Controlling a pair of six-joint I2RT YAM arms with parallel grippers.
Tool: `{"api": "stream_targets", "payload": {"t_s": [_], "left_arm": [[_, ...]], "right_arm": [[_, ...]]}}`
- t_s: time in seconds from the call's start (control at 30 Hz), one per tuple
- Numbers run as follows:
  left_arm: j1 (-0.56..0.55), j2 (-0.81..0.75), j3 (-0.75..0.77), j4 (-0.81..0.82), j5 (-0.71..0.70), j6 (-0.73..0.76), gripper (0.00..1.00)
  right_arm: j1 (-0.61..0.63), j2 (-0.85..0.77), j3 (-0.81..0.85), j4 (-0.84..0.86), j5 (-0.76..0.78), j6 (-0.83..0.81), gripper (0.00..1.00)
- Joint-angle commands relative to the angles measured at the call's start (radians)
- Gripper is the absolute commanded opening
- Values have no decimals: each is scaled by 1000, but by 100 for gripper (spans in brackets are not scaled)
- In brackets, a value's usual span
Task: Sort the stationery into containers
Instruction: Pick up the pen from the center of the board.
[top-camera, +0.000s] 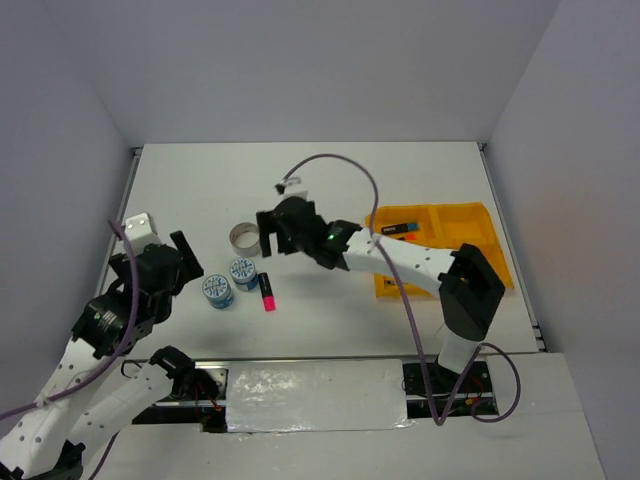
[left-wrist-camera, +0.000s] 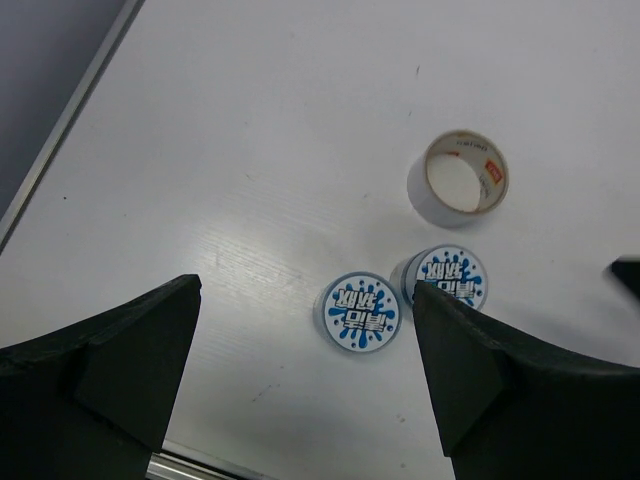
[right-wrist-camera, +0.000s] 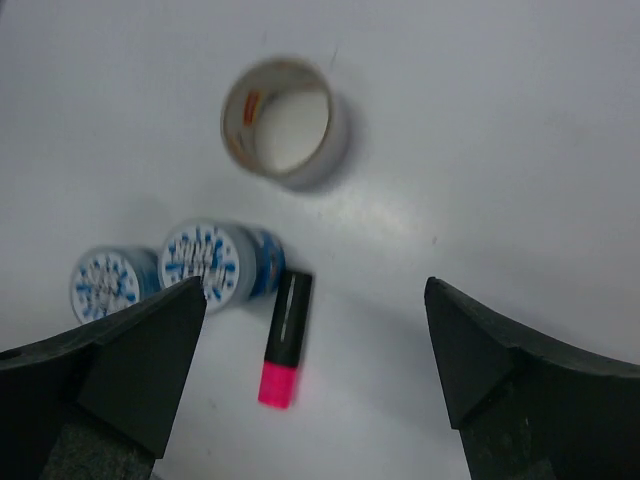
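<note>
A pink-capped black highlighter (top-camera: 267, 291) lies on the table beside two blue-white round tubs (top-camera: 217, 291) (top-camera: 243, 272). The grey tape ring (top-camera: 243, 236) stands just behind them. My right gripper (top-camera: 272, 233) is open and empty, above the table right of the ring. In the right wrist view its fingers (right-wrist-camera: 150, 350) frame the highlighter (right-wrist-camera: 285, 338), a tub (right-wrist-camera: 210, 262) and the ring (right-wrist-camera: 285, 120). My left gripper (top-camera: 183, 262) is open and empty, left of the tubs. The left wrist view shows the tubs (left-wrist-camera: 362, 312) (left-wrist-camera: 452, 277) and the ring (left-wrist-camera: 460, 178). The yellow-orange tray (top-camera: 480, 212) holds black highlighters (top-camera: 398, 228).
The tray sits at the right side of the table, under the right arm's forearm. A purple cable (top-camera: 350, 165) loops above the right arm. The table's raised left edge (top-camera: 128, 190) runs near the left arm. White walls enclose the table.
</note>
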Motion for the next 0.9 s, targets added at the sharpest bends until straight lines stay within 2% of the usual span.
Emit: {"api": "stream_targets", "payload": {"t_s": [0.0,0.13,0.3,0.53,0.87], "left_arm": [[13,-81,13,21,-50,-27,99],[13,-92,8,35,-26,-9,99],[13,-74,12,35,-13,2,99],[13,-77,2,60,19,26,99],[13,-71,-1,72,36,40,99]], "right_arm": [[75,53,14,-127,96,4,96],[175,90,17,-115,91,33,93],[201,171,25,-135,84,53,88],[212,260,32,-86,-39,-29,72],[229,340,103,-162,-13,-42,68]]}}
